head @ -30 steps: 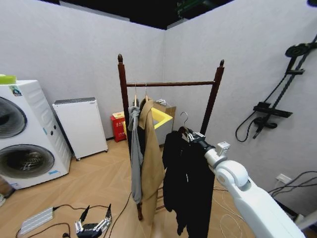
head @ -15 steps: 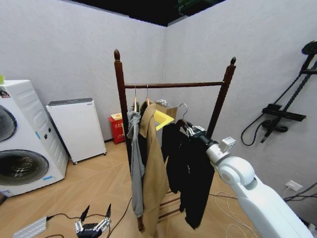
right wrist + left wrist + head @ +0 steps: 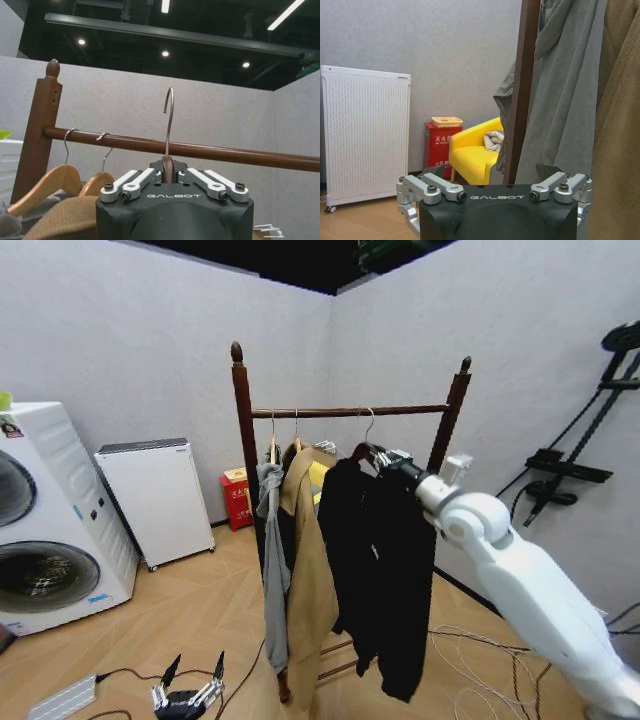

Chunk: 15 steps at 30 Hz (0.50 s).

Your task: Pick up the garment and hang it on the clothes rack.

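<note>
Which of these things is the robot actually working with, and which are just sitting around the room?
In use:
black garment, on a hanger
clothes rack
right gripper, shut on the hanger

Just around:
grey hooded jacket
tan coat
washing machine
white appliance
yellow chair
left gripper, low and idle

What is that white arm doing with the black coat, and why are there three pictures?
It's a robot with two arms. One picture comes from a camera on its head, the other two from cameras on its wrists. The right gripper, the robot's hand, is shut on the hanger of the black coat, lifting its hook up by the rail of the wooden rack. A grey jacket and a tan coat hang there too. The left gripper waits low near the floor. A washer stands by the wall.
</note>
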Motion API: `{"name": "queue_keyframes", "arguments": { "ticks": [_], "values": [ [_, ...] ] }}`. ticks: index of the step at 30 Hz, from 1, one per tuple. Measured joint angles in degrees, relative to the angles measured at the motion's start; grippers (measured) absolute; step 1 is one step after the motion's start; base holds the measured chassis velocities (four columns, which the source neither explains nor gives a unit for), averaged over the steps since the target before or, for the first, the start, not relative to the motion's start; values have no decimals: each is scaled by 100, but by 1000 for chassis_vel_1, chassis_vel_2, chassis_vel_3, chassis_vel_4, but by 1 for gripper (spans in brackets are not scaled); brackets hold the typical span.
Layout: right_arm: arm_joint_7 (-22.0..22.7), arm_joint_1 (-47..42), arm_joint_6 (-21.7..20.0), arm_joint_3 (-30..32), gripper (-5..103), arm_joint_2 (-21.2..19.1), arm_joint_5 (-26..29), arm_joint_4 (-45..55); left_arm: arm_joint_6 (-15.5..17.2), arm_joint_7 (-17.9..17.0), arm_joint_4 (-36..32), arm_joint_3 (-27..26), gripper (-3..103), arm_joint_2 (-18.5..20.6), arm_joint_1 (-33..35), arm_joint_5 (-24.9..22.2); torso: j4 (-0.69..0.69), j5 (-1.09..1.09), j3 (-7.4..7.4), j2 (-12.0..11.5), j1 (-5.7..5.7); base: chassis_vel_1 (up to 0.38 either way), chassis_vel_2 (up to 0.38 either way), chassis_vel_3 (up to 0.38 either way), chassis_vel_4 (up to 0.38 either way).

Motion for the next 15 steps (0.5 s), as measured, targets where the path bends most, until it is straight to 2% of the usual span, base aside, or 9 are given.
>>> {"name": "queue_keyframes", "arguments": {
  "ticks": [6, 10, 15],
  "values": [
    [221, 785, -269, -669, 9, 413, 405, -578, 0, 0, 0, 0, 100, 0, 0, 0, 0, 0, 0, 0, -1, 0, 0, 0, 0],
    [222, 1150, -313, -958, 9, 670, 369, -1112, 0, 0, 0, 0, 100, 0, 0, 0, -1, 1, 1, 0, 0, 0, 0, 0, 0],
    [150, 1327, -378, -1092, 9, 790, 302, -1376, 0, 0, 0, 0, 100, 0, 0, 0, -1, 0, 0, 0, -1, 0, 0, 0, 0]
  ]
}}
